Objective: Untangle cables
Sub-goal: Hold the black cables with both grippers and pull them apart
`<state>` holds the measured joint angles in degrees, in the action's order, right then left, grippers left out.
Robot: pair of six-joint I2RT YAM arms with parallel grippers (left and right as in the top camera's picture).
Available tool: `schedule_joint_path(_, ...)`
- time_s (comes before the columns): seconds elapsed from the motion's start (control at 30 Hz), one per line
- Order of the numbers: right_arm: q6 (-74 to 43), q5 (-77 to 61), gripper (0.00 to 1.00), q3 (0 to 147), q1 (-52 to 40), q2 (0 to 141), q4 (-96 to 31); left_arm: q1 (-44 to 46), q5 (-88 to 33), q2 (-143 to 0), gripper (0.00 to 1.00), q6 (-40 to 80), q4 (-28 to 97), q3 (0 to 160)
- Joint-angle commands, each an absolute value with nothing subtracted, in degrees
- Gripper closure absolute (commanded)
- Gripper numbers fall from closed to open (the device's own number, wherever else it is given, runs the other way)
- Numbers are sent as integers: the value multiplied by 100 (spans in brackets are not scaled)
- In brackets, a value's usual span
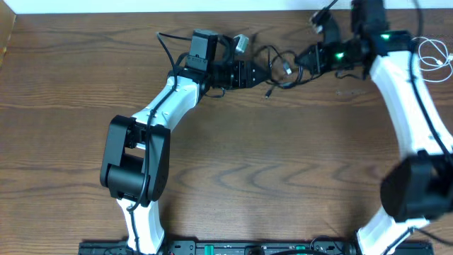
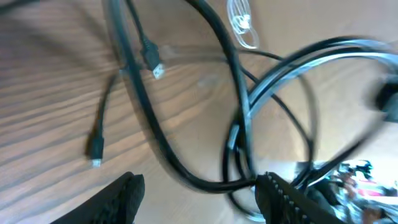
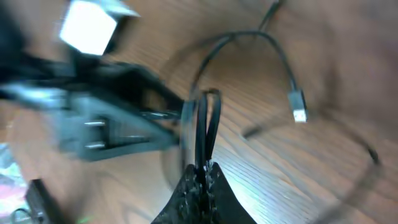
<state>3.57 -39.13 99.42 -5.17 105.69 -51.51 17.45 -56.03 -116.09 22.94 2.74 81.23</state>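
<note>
Well, looped black cable (image 3: 201, 130) (thin, tangled)

Gap between the left fingers (image 2: 124, 198) isn't free: black cable (image 2: 186, 168) loops run through it, with strands bunched at the right-hand finger. Ahead-left of them is bare bench (image 2: 56, 93), with only a plug end (image 2: 95, 149) and a second plug (image 2: 154, 65) on it. Far ahead, the white cable (image 2: 242, 25) lies apart from the black one. Right fingers (image 3: 202, 186) are pinched on a black loop, no room between them. Left arm (image 3: 106, 124) sits close ahead-left and blocks that side. Ahead-right is bench with one loose plug (image 3: 298, 107) and thin strands. The tangle fills the short span between both sets of fingers.
</note>
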Motion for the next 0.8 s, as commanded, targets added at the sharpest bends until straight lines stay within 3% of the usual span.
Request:
schedule_joint_path(0.0, 322, -4316, 99, 9977, -578, 10447, -5170, 1732, -6084, -11507, 38, 2888, 30, 8128)
schedule_joint_path(0.4, 235, -4237, 99, 9974, -1061, 10453, -5074, 2102, -4746, -11507, 38, 3854, -40, 8128)
schedule_joint_path(0.77, -1236, -2126, 99, 9974, -906, 10237, -5037, 2217, -2895, -11507, 39, 4185, 1404, 8128)
